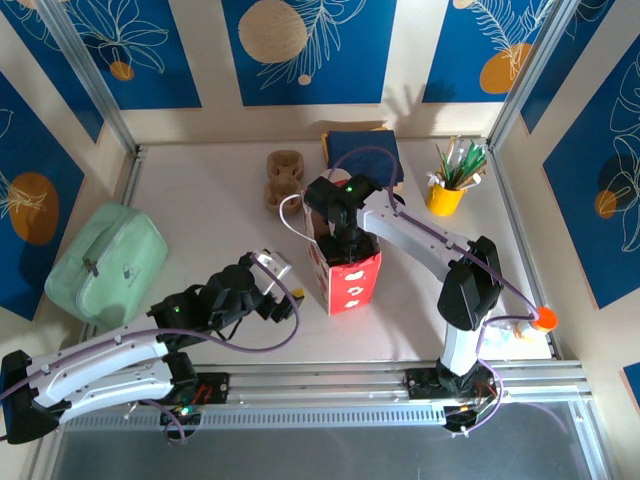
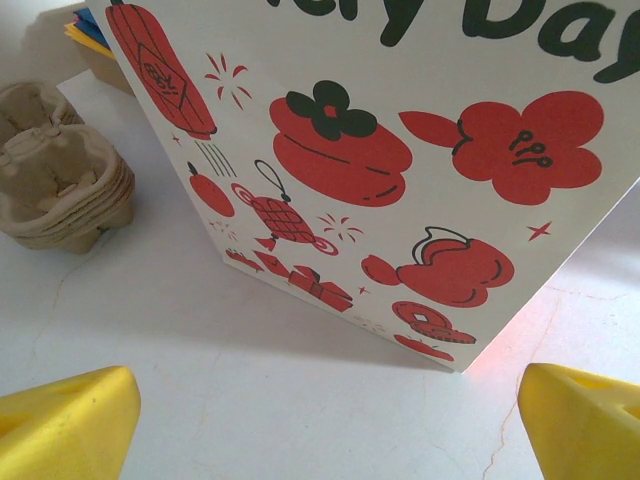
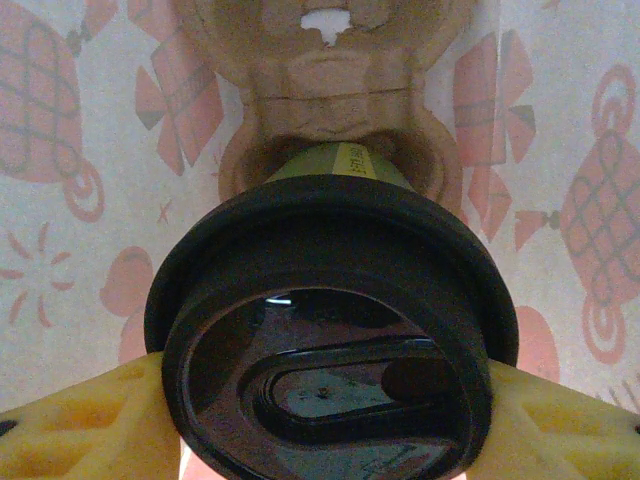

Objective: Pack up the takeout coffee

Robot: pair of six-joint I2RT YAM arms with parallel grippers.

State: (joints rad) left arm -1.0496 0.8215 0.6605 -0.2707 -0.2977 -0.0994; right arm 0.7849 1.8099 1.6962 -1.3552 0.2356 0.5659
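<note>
The right hand gripped the takeout coffee inside the paper bag, while the left hand stood wide beside it.

the white paper bag with red prints bears large dark green letters at its upper edge, cut by the frame; what shows reads "ery day". a small yellow mark on the green-sided paper cup is too blurred to read.

The black lid hides most of the coffee cup and runs off the bottom edge; lettering on the bag, perhaps "Day", is clipped.
</note>
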